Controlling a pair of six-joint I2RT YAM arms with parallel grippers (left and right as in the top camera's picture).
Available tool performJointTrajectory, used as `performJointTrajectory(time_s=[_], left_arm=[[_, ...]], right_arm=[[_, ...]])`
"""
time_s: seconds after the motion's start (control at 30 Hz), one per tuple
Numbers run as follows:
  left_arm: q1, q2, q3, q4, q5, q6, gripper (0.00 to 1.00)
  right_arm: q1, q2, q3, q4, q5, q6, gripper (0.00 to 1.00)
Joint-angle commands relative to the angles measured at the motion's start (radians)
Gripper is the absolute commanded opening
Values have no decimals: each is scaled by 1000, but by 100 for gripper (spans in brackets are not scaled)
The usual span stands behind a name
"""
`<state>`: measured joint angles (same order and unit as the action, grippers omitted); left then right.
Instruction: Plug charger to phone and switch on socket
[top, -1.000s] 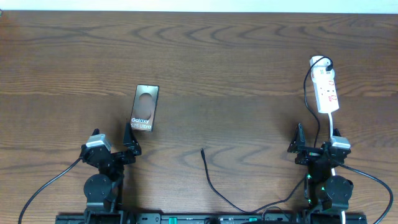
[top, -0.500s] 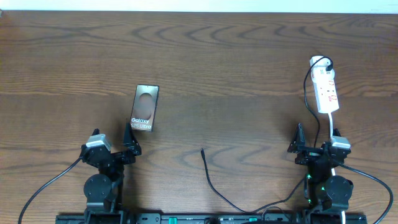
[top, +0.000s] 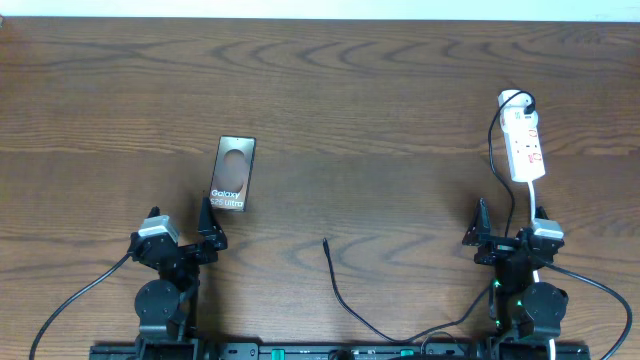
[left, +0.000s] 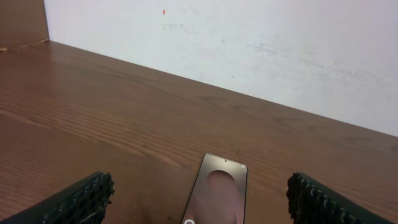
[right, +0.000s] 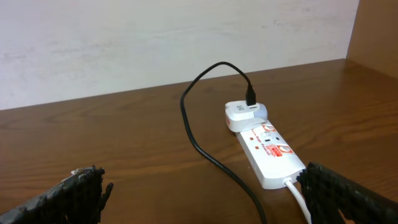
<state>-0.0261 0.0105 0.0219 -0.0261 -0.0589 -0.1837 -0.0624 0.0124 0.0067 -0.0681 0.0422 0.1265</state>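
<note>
The phone (top: 234, 174) lies flat on the left of the table, lettering toward the near edge; it also shows in the left wrist view (left: 219, 193). My left gripper (top: 210, 228) is open and empty just short of the phone (left: 199, 202). The charger cable's plug tip (top: 325, 242) lies loose at the front centre. The cable (top: 495, 145) runs up to a white adapter (right: 244, 113) plugged into the far end of the socket strip (top: 524, 145), also seen in the right wrist view (right: 268, 152). My right gripper (top: 505, 228) is open and empty in front of the strip (right: 205, 199).
The strip's white cord (right: 300, 199) runs back toward the right arm. A white wall (left: 249, 43) bounds the far table edge. Both arm bases (top: 160, 290) sit at the front edge.
</note>
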Motion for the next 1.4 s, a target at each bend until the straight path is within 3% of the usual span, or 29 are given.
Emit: performJointTrajectory(time_s=[0.0, 0.3, 0.53, 0.9, 1.13, 1.37], left_arm=[[5, -6, -18, -38, -29, 3, 91], [5, -5, -3, -15, -28, 52, 91], [5, 43, 105, -36, 32, 98, 91], [5, 484, 469, -63, 105, 131, 92], [5, 800, 829, -271, 148, 143, 92], [5, 1117, 1255, -629, 148, 142, 91]], right_arm=[[5, -8, -1, -3, 8, 15, 99], [5, -8, -1, -3, 8, 15, 99], [5, -8, -1, -3, 8, 15, 99], [5, -8, -1, -3, 8, 15, 99], [5, -8, -1, -3, 8, 15, 99], [5, -8, -1, -3, 8, 15, 99]])
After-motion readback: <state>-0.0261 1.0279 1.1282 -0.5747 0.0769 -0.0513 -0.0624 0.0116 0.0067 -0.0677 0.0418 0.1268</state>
